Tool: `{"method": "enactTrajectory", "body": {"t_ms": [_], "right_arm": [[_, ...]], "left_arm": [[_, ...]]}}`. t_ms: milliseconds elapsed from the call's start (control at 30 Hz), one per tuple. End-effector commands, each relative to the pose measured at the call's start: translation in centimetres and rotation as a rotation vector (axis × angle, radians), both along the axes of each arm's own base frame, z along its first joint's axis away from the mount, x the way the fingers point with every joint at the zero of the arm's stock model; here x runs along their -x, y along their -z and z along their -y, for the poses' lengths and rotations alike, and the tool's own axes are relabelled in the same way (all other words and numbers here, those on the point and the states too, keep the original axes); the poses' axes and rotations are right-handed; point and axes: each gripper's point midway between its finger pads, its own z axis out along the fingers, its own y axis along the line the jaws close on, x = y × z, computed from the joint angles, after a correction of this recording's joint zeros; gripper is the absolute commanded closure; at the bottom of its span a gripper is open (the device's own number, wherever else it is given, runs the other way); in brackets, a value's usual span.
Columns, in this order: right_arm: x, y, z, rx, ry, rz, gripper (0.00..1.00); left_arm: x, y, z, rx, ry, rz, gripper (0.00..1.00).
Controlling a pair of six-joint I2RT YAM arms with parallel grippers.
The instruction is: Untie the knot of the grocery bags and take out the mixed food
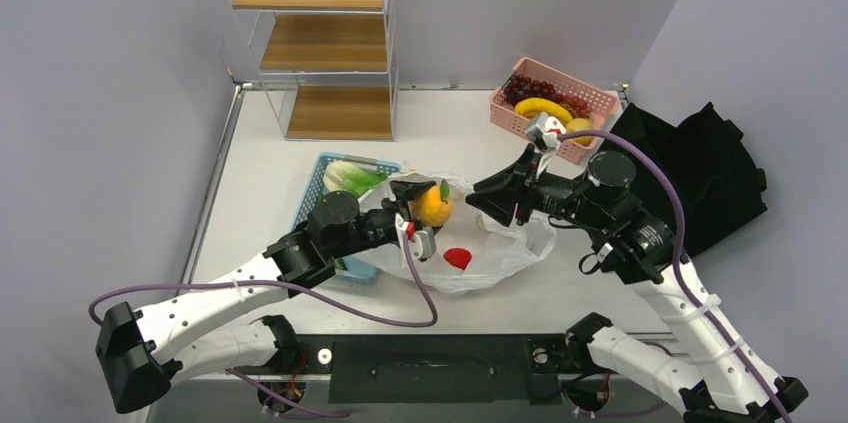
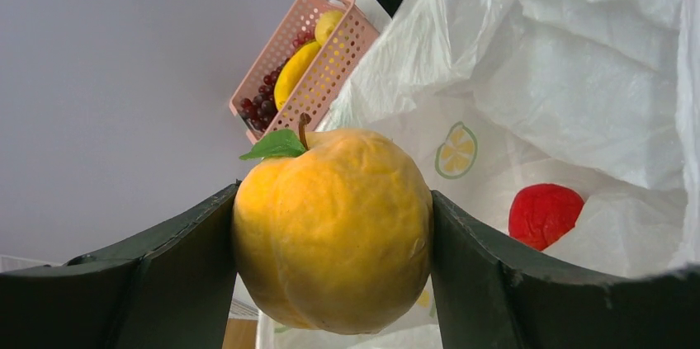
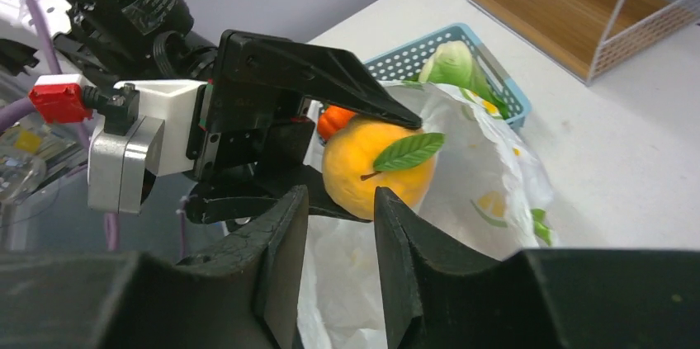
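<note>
Lifting the round orange fruit with a green leaf (image 2: 330, 233), clamped in our left end effector (image 1: 428, 208) above the open crinkly white plastic bag (image 1: 505, 253) on the white counter (image 1: 450, 133), we should rise straight and slowly, letting the narrowly parted right end effector (image 3: 340, 200), still empty, move in to take the fruit.

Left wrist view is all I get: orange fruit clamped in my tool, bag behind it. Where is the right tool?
Observer: The right tool hangs just right of the orange fruit, over the right side of the bag.
Operator: Is it gripping the bag?
Observer: No; its wrist view shows the fingers apart, plastic showing between them.
Operator: What sits on my left?
Observer: A blue basket holding lettuce, beside the bag, partly under the left arm.
</note>
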Motion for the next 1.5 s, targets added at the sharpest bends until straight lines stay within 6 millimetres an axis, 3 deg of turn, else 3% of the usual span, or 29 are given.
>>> {"method": "enactTrajectory", "body": {"t_ms": [0,467,667,833,1000,1233,1467], "right_arm": [[0.4,-0.9,-1.7,-0.014,-0.053,-0.004,0.69],[0.4,0.1,-3.8,0.021,-0.079,0.007,0.71],[-0.3,0.9,-3.5,0.059,-0.039,0.016,0.71],[-0.7,1.3,-3.3,0.063,-0.013,0.009,0.8],[-0.8,1.5,-3.2,0.071,0.001,0.009,1.0],[-0.8,1.7,-3.0,0.085,0.0,0.017,1.0],[-0.9,1.3,-2.6,0.083,0.02,0.026,1.0]], "left_arm": [[0.1,-4.9,0.8,0.096,0.007,0.045,0.45],[0.7,-5.8,1.0,0.1,0.029,0.042,0.46],[1.0,-5.8,1.2,0.101,0.043,0.045,0.46],[1.3,-5.8,1.4,0.094,0.056,0.039,0.46],[1.6,-5.9,1.6,0.093,0.064,0.04,0.47],[1.2,-5.8,1.5,0.09,0.043,0.038,0.46],[0.8,-5.4,1.0,0.089,0.002,0.015,0.22]]}}
